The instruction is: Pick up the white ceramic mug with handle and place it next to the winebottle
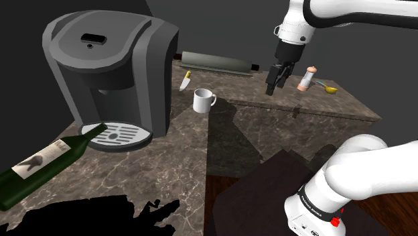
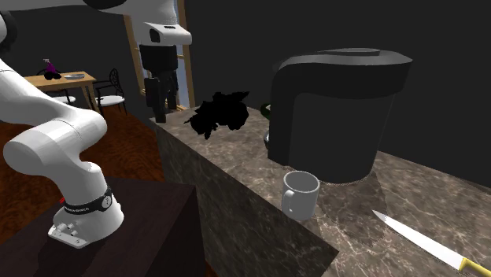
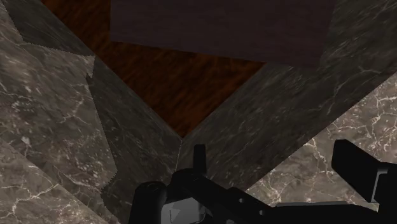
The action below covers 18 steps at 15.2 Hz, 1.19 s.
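Shoulder view shows your tool (image 1: 275, 85), jaws apart and empty, well off the mug (image 1: 203, 100), so a hasty approach could knock it into the knife (image 1: 185, 82).

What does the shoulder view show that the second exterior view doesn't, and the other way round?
Shoulder view, not the second: a rolling pin, a shaker and a yellow spoon. Second exterior view, not the shoulder: a dining table with chairs. Both: the white mug, the grey coffee machine, the knife and the arm.
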Each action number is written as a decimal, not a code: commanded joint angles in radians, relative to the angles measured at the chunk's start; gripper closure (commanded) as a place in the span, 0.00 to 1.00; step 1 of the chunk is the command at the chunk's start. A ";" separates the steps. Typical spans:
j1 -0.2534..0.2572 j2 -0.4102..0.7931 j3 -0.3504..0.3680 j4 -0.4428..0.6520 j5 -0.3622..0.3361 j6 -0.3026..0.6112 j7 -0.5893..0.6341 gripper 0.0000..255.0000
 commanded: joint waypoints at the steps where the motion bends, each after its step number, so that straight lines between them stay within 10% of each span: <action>1: 0.000 0.000 0.000 0.000 0.000 0.000 0.000 0.00; 18: 0.007 0.649 0.062 0.302 -0.008 0.339 0.064 0.00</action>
